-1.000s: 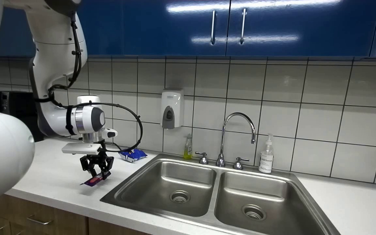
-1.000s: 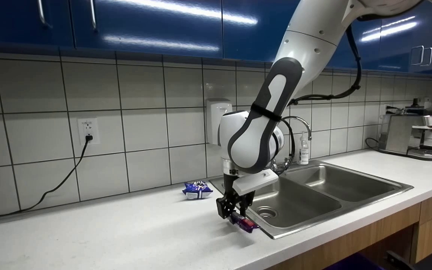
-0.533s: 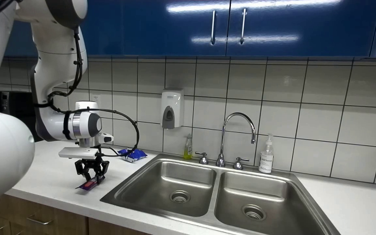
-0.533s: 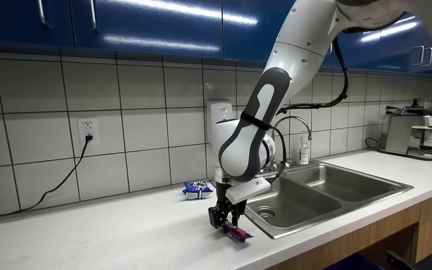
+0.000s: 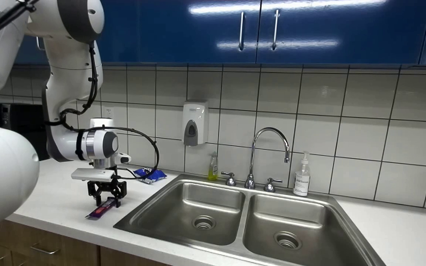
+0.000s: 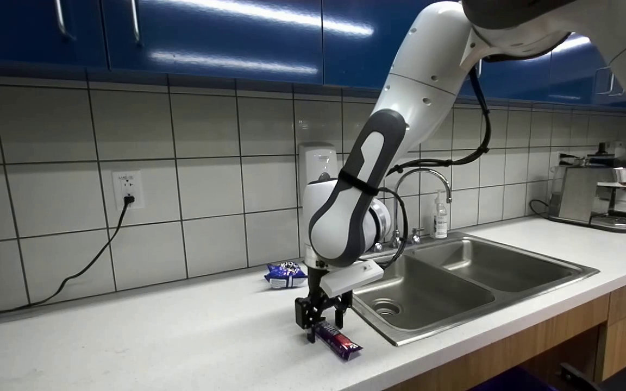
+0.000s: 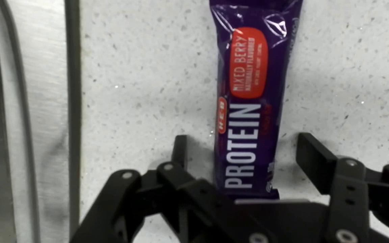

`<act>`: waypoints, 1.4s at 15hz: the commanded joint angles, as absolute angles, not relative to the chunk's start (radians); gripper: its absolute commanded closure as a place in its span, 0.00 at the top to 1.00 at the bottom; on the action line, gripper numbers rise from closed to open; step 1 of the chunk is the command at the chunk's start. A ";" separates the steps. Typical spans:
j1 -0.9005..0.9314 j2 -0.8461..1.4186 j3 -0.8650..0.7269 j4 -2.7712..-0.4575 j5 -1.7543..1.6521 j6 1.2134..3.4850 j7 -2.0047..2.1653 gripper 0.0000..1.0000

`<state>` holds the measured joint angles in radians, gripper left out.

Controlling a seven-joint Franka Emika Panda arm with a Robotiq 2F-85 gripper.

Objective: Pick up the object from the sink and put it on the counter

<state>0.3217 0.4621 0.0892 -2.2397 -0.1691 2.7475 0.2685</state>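
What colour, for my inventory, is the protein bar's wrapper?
The wrapper is mostly dark purple, clearest in the wrist view.

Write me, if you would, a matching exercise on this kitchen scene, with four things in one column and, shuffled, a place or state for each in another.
Things
1. Mixed Berry protein bar
2. Claw
3. Soap dispenser
4. Pump bottle

Places or states
A. Fixed to the tiled wall
B. Standing at the back of the sink
C. Jaws spread, gripping nothing
D. Lying on the counter

Pairs: 1-D, 2-C, 3-A, 4-B
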 commanded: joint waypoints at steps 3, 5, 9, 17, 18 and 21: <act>0.307 0.447 0.072 -2.233 -0.146 2.725 0.243 1.00; 0.311 0.434 0.056 -2.240 -0.153 2.722 0.254 1.00; 0.311 0.409 0.036 -2.253 -0.157 2.708 0.263 1.00; 0.314 0.353 0.021 -2.283 -0.165 2.691 0.281 1.00; 0.315 0.346 0.019 -2.286 -0.168 2.689 0.285 1.00; 0.320 0.312 0.007 -2.304 -0.179 2.680 0.306 1.00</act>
<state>0.3158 0.3817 0.0173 -2.2657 -0.1623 2.7213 0.2721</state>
